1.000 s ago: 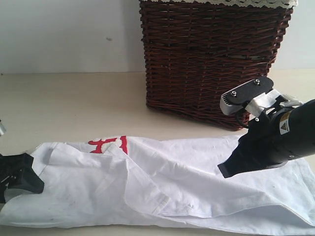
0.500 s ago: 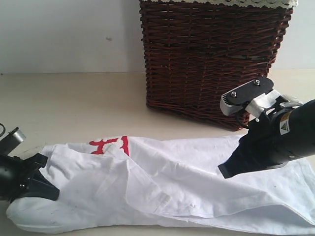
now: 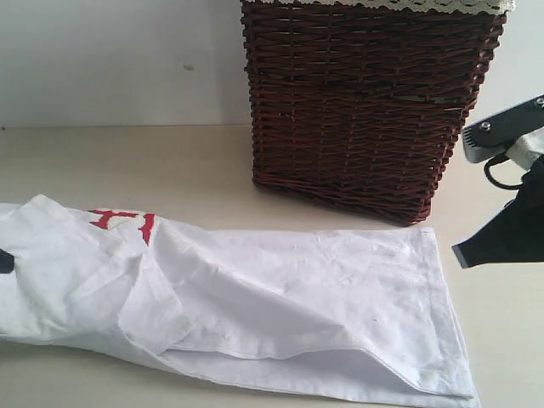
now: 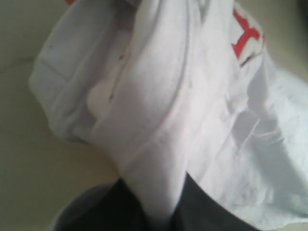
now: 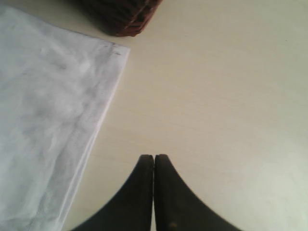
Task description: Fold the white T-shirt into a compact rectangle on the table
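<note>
My left gripper [image 4: 155,211] is clamped on a bunched ridge of the white T-shirt [image 3: 280,297]. In its wrist view the cloth runs straight down between the dark fingers, and the red lettering [image 4: 245,38] sits well away from the pinch. My right gripper [image 5: 154,163] has its fingers pressed together on nothing and hovers over bare desk [image 5: 216,96]. The shirt's straight hem edge is just beside it but not touching.

From the left gripper the shirt stretches out as a long, flat band toward the right gripper. It is doubled lengthwise, with overlapping layers and a loose flap along one long edge.

I judge it thin, light and limp. It should sag from any single hold, drag on the desk, and let its layers slide over each other. My next hold would be the hem corner nearest the right gripper, biting deep enough to catch every layer. A shallow pinch would likely lift only the top sheet.

Beyond the shirt stands a dark wicker basket [image 3: 365,102], close to the hem's far corner, with a pale wall [image 3: 110,59] behind it.
</note>
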You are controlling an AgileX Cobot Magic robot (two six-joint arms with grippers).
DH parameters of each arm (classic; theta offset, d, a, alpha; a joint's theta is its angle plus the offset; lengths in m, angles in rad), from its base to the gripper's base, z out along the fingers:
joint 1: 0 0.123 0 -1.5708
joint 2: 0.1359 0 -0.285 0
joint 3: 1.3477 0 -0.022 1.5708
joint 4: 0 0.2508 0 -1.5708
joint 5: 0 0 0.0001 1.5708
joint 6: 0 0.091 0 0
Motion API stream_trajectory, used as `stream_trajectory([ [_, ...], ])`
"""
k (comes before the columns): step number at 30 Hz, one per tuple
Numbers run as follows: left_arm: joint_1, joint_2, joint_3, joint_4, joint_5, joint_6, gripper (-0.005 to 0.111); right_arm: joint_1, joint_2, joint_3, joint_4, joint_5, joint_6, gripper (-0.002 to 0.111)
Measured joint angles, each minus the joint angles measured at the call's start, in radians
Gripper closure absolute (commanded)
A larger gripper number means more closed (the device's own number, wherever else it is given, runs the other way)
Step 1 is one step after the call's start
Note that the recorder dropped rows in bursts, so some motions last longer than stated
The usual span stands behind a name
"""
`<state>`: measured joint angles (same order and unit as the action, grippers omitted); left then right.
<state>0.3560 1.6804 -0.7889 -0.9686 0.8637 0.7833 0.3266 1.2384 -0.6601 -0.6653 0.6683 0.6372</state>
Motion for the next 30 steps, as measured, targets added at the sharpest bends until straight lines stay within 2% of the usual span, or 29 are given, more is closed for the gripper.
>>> stream_trajectory([
  [4,-0.029,-0.084,0.013,-0.082,0.057,0.03,0.107,0.0,-0.01,0.0,-0.026,0.001,0.065,0.106],
  [9,-0.182,-0.19,0.012,-0.233,0.132,0.068,0.107,0.0,-0.01,0.0,-0.026,-0.005,0.076,0.106],
  [13,-0.452,-0.223,-0.033,-0.37,0.068,0.073,0.107,0.0,-0.01,0.0,-0.017,-0.007,0.078,0.106],
  [14,-0.564,-0.218,-0.055,-0.397,0.001,0.073,0.107,0.0,-0.01,0.0,-0.015,-0.007,0.078,0.106],
  [15,-0.621,-0.212,-0.069,-0.41,-0.038,0.073,0.107,0.0,-0.01,0.0,-0.012,-0.007,0.078,0.106],
  [16,-0.721,-0.186,-0.097,-0.433,-0.116,0.073,0.107,0.0,-0.01,0.0,0.0,-0.007,0.07,0.106],
  [17,-0.783,-0.168,-0.118,-0.446,-0.166,0.073,0.105,0.0,-0.01,0.0,0.015,-0.007,0.065,0.106],
  [19,-0.928,-0.066,-0.195,-0.462,-0.258,0.073,0.087,0.0,-0.01,0.0,0.055,-0.007,0.035,0.106],
  [21,-1.009,0.034,-0.27,-0.478,-0.268,0.073,0.045,0.0,-0.011,0.0,0.078,-0.005,0.01,0.106],
  [22,-1.033,0.072,-0.298,-0.49,-0.249,0.073,0.023,0.0,-0.011,0.0,0.088,-0.003,0.004,0.106],
  [23,-1.054,0.111,-0.335,-0.496,-0.208,0.073,0.02,0.0,-0.011,0.0,0.097,0.003,-0.008,0.106],
  [26,-1.059,0.142,-0.37,-0.5,-0.142,0.042,0.039,0.0,-0.011,0.0,0.103,0.007,-0.02,0.106],
  [30,-1.03,0.126,-0.379,-0.429,-0.103,0.036,0.059,0.0,-0.011,0.0,0.103,0.008,-0.022,0.106],
])
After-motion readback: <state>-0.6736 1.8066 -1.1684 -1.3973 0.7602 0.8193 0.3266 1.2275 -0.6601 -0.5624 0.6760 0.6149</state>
